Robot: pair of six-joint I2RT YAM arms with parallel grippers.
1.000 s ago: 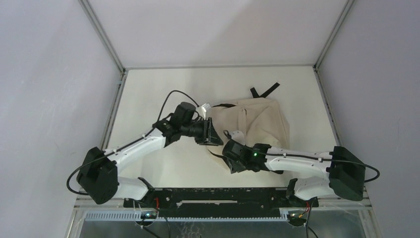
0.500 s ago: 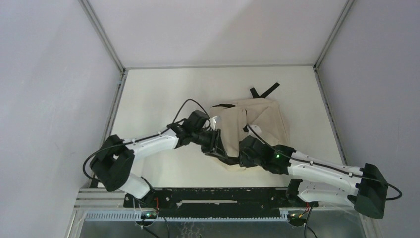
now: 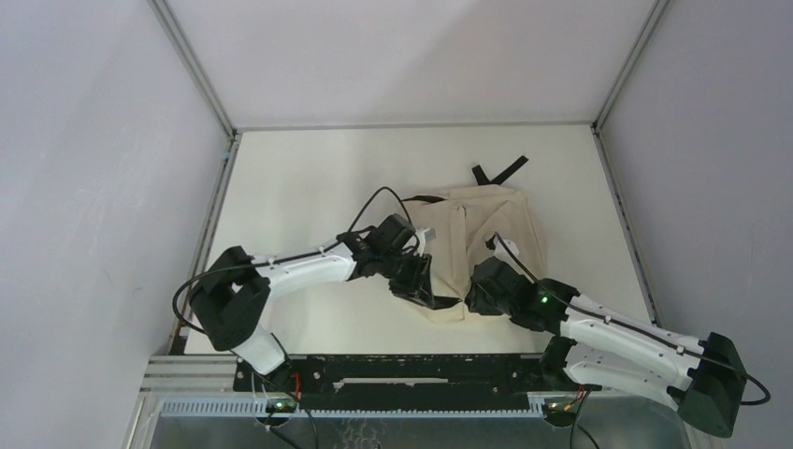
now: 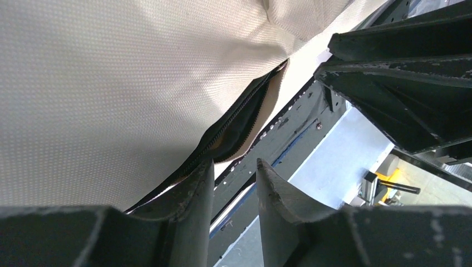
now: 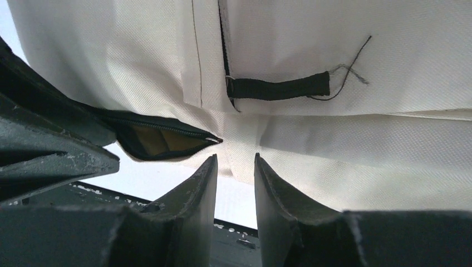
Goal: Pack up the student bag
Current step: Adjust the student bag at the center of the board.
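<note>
The left gripper (image 4: pixel 234 164) has its jaws a narrow way apart, with only the rig frame showing through the gap. One fingertip (image 4: pixel 207 167) sits against the lip of the zipper opening (image 4: pixel 240 123), and nothing is visibly clamped. At 2 o'clock from it in the left wrist view are the dark fingers of the right gripper (image 5: pixel 234 161).

That gripper's jaws stand about as far apart. Cream cloth shows across the gap at the tips, and the pictures do not show whether the cloth is pinched or merely lies behind them. At 12 o'clock from the tips is a short black loop tab (image 5: pixel 278 88) with a loose thread (image 5: pixel 356 55) trailing from its end. The gaping zipper mouth lies at 10 o'clock.

Seen from above, the student bag (image 3: pixel 514 224) lies crumpled on the table (image 3: pixel 299 187), right of centre. The left gripper is at the bag's 7 o'clock edge and the right at its 6 o'clock edge, close together. Black straps (image 3: pixel 500 172) stick out at the bag's 12 o'clock.
</note>
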